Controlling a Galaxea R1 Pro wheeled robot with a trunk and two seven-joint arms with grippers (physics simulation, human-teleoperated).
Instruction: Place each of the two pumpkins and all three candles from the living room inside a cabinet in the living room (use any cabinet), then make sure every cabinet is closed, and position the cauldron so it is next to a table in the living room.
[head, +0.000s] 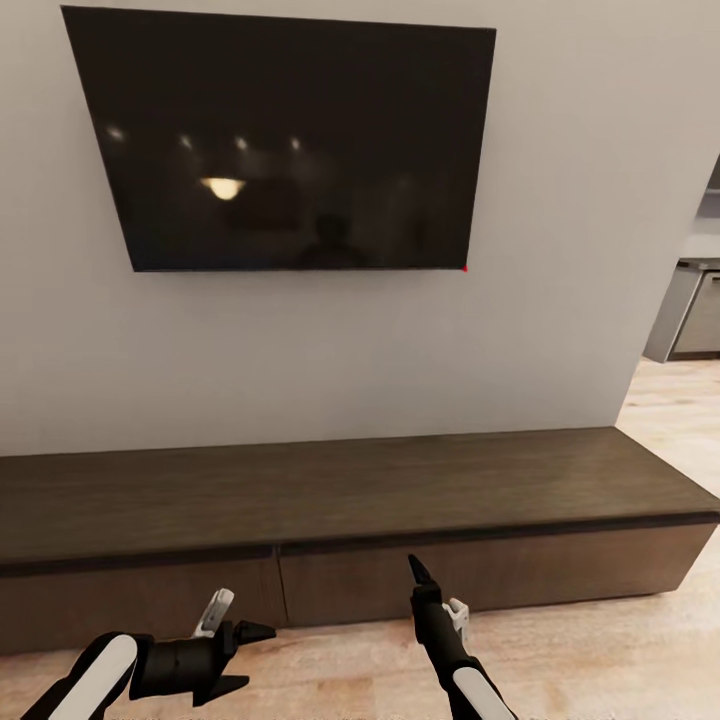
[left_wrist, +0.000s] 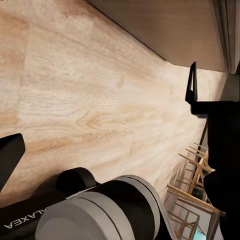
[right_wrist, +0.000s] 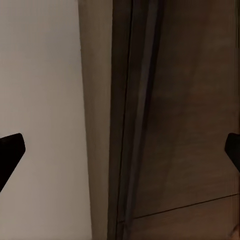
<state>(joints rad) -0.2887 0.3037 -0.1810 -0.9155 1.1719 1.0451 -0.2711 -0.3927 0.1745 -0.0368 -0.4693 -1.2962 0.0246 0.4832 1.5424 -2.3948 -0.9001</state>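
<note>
A: Two pincers logged. Left pincer (head: 243, 658): fingers spread apart, nothing between them, low over the wood floor (head: 620, 650).
B: And the right?
A: Right pincer (head: 420, 572): its two finger tips sit at opposite edges of the right wrist view, so released, holding nothing.
B: Cabinet position?
A: Cabinet (head: 350, 490) lies straight ahead of both pincers, against the wall; the right pincer's tip is just in front of a shut drawer front (head: 480, 575), contact not discernible. Both drawer fronts closed.
B: Above it?
A: Television (head: 290, 140) on the wall.
</note>
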